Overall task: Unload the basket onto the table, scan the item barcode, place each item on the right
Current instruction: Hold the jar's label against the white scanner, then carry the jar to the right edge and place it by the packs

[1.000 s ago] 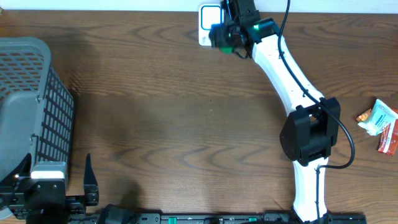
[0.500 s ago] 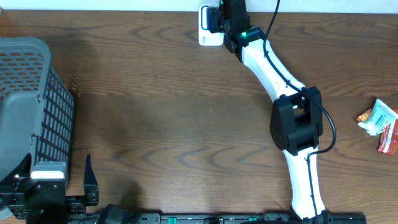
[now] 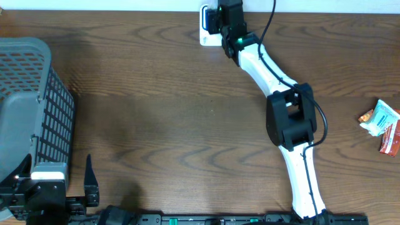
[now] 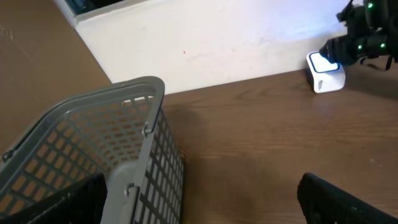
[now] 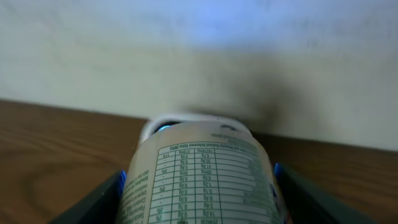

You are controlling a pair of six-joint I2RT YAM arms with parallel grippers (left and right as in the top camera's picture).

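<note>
Fig.: barcode-scan step, one moment, three views. Table (image 3: 156, 112): brown wood, work surface; basket (image 3: 31, 112): grey mesh, left edge, not involved at this step. Right arm (image 3: 275, 75): stretched diagonally to the far table edge; right gripper (image 3: 223, 15) sits over the scanner, jaws closed on the container (image 5: 202, 180), one finger on each side (wrist view). Left gripper (image 4: 202, 180): parked at the near left beside the basket, jaws wide apart, holding nothing. Container: pale cylinder, nutrition table facing the wrist cam, held just in front of the scanner (image 3: 206, 34); whether the two touch cannot be told. Scanner: small white box w/ blue-lit window, against the back wall. Snack packets (image 3: 380, 119): far right, well apart from the action.

Technique (judgement): no barcode shows on the visible face, so the code is prob. on a hidden side; whether it meets the window cannot be told. Roll the container slowly about its long axis, w/ short pauses so the reader can lock; keep the label close to the window and roughly parallel to it, not pressed on; keep the grip firm, since a round wall may slip while turning; check that neither finger covers the code.
</note>
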